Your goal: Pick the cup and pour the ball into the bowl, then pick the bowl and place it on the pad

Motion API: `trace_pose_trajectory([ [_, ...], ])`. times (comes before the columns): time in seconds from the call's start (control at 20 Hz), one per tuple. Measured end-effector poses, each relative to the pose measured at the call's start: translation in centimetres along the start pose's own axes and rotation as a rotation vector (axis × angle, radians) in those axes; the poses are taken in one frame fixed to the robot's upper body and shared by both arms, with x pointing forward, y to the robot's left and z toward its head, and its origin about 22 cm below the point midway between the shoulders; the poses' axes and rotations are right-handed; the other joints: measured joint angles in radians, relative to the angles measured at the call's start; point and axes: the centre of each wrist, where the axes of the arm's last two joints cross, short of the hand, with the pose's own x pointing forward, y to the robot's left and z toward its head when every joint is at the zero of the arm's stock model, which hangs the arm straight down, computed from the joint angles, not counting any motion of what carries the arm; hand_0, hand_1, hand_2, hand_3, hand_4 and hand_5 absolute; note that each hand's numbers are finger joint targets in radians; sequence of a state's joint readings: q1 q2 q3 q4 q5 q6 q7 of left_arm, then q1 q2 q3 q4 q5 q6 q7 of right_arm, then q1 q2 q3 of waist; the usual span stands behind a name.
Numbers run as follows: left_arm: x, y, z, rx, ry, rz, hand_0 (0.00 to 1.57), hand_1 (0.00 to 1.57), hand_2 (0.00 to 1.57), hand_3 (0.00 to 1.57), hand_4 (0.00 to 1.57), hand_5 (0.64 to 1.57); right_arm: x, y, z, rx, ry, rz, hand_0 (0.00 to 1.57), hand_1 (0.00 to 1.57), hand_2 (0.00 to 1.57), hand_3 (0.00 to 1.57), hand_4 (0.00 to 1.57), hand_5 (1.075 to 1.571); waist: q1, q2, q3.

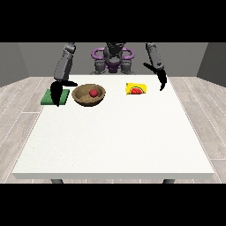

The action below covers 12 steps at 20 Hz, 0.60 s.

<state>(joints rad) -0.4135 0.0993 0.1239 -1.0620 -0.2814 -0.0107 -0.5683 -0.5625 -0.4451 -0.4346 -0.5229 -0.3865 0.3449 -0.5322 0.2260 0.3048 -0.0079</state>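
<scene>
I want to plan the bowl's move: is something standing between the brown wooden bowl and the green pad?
Nothing visible does. The brown wooden bowl sits just right of the flat green pad in the view; only the black hand at the view's left hangs over the pad's edge.

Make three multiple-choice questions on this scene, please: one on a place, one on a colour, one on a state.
1. Where is the red ball?
A. Inside the wooden bowl
B. On the green pad
C. On the bare table

2. What colour is the pad?
A. Yellow
B. Green
C. Purple

3. How does the yellow cup lie?
A. On its side, on the table
B. Held by a hand
C. Inside the bowl

Answers: 1 A, the ball sits within the bowl's rim. 2 B, the flat pad beside the bowl is green. 3 A, no hand touches the cup.
</scene>
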Motion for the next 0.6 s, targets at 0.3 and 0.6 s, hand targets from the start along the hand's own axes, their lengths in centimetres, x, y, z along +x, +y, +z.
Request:
trace_pose_trajectory([
  [0.3, -2.8, 0.7, 3.5, 0.034, 0.137, 0.020, 0.00, 0.00, 0.00, 0.00, 0.00, 0.697, -3.6, 4.3, 1.0, 0.035, 0.147, -0.005, 0.00, 0.00, 0.00, 0.00, 0.00, 1.570, -0.078, -0.131, 0.0059],
  [0.6, -1.3, 1.1, 2.1, 0.022, 0.087, 0.017, 0.00, 0.00, 0.00, 0.00, 0.00, 0.698, -6.1, 5.7, 2.5, 0.014, 0.175, -0.040, 0.00, 0.00, 0.00, 0.00, 0.00, 1.570, -0.057, -0.091, 0.0083],
])
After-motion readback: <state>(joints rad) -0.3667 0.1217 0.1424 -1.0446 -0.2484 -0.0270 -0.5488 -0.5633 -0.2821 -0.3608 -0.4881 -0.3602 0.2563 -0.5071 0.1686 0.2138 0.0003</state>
